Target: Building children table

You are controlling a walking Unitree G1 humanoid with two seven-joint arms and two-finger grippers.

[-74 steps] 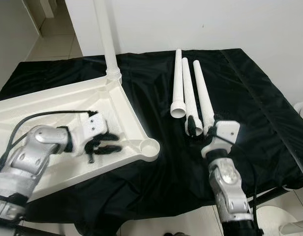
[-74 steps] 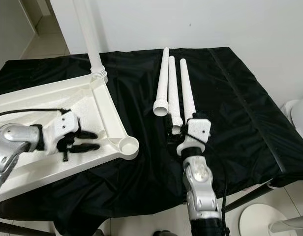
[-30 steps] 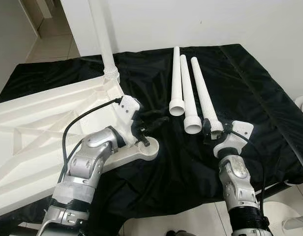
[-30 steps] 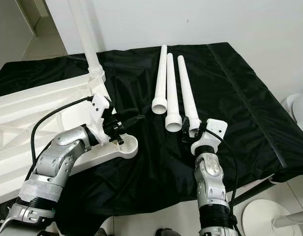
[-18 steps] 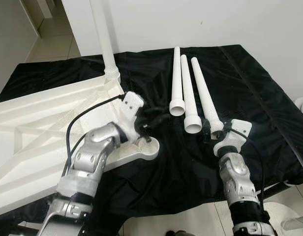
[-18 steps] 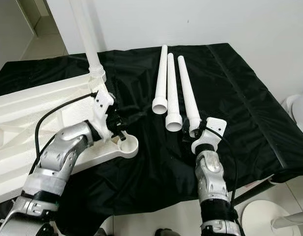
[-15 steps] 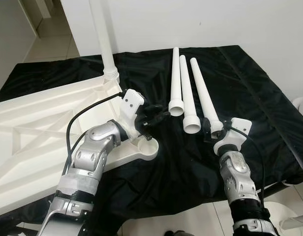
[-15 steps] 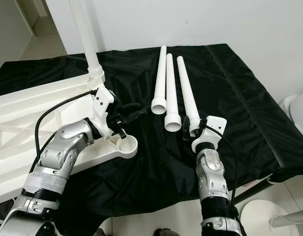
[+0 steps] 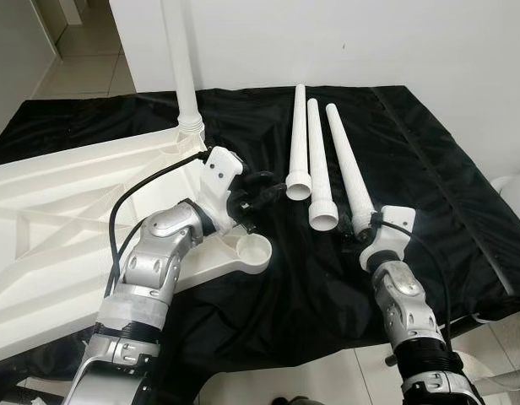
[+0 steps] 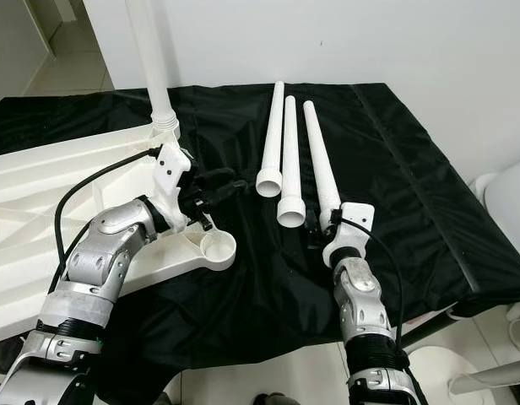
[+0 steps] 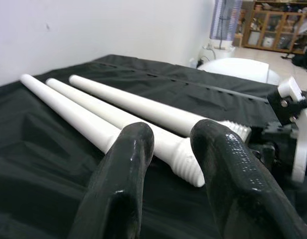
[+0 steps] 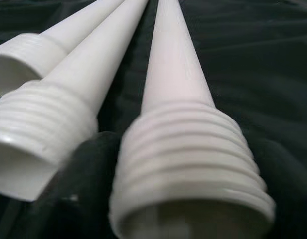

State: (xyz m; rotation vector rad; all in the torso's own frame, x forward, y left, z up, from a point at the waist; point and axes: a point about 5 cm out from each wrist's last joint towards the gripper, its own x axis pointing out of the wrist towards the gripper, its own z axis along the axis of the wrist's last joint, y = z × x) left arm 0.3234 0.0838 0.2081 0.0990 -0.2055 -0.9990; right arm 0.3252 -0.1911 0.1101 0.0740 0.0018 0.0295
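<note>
Just beside three legs (image 9: pixel 315 169), tabletop (image 9: pixel 66 228) on black cloth (image 9: pixel 429 160)

We are finding no readable text, label, brand, number or sign in any view.
</note>
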